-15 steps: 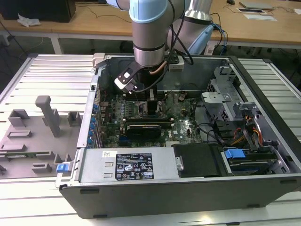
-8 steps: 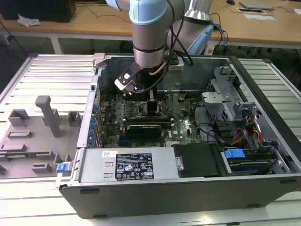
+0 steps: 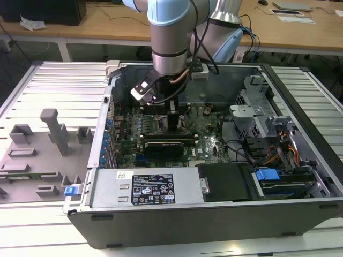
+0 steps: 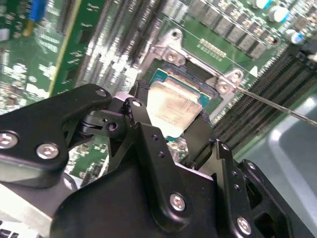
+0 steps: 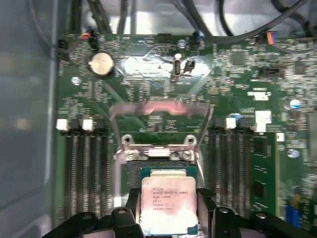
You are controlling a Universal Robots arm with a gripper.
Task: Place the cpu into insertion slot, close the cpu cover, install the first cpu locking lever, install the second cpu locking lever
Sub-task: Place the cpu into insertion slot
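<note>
The cpu (image 5: 166, 201), a small square chip with a silvery top, sits between the black fingers (image 5: 130, 204) of my gripper (image 5: 167, 202), which is shut on it. The chip hangs low over the insertion slot (image 5: 130, 171), whose dark frame shows around its green edge; I cannot tell whether it touches. The cpu cover (image 5: 161, 110) stands raised on the slot's far side. In the second wrist view the cpu (image 4: 171, 105) is clamped the same way, and a thin locking lever (image 4: 277, 105) sticks out beside the socket. In the exterior view the gripper (image 3: 174, 122) reaches down into the open computer case.
Long memory slots (image 5: 84, 163) run along both sides of the socket. A coin battery (image 5: 101, 63) lies beyond the cover. A black expansion card (image 3: 163, 144), the power supply (image 3: 144, 187) and cables (image 3: 268, 150) fill the case. A grey fixture tray (image 3: 43, 155) is at the exterior view's left.
</note>
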